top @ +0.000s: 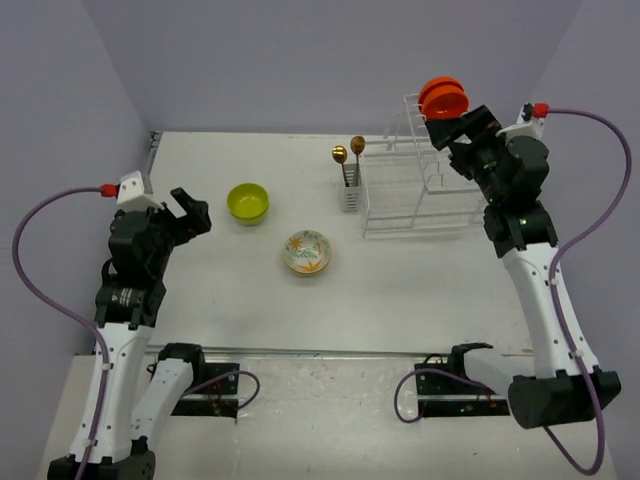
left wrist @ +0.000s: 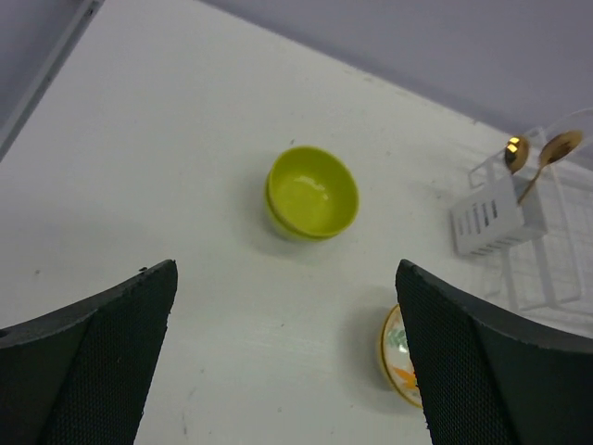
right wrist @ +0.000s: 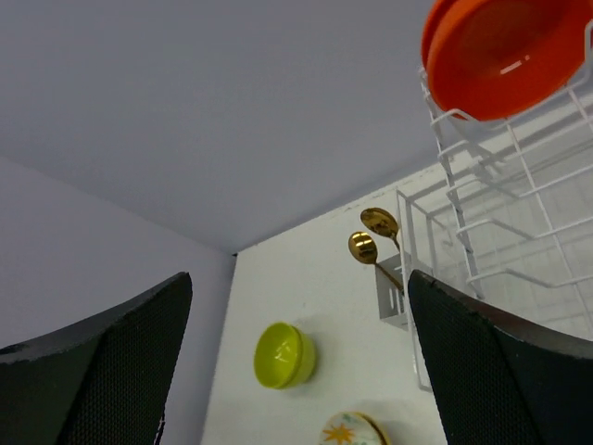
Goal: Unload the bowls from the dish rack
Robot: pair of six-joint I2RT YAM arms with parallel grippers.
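Two orange bowls stand on edge, nested, on the raised upper tier of the white wire dish rack; they also show in the right wrist view. A lime-green bowl and a cream floral bowl sit upright on the table left of the rack. My right gripper is open and empty, just right of and below the orange bowls. My left gripper is open and empty, hovering left of the green bowl, with the floral bowl by its right finger.
Two gold spoons stand in the small white caddy on the rack's left side; they also show in the left wrist view. Grey walls enclose the table at the back and sides.
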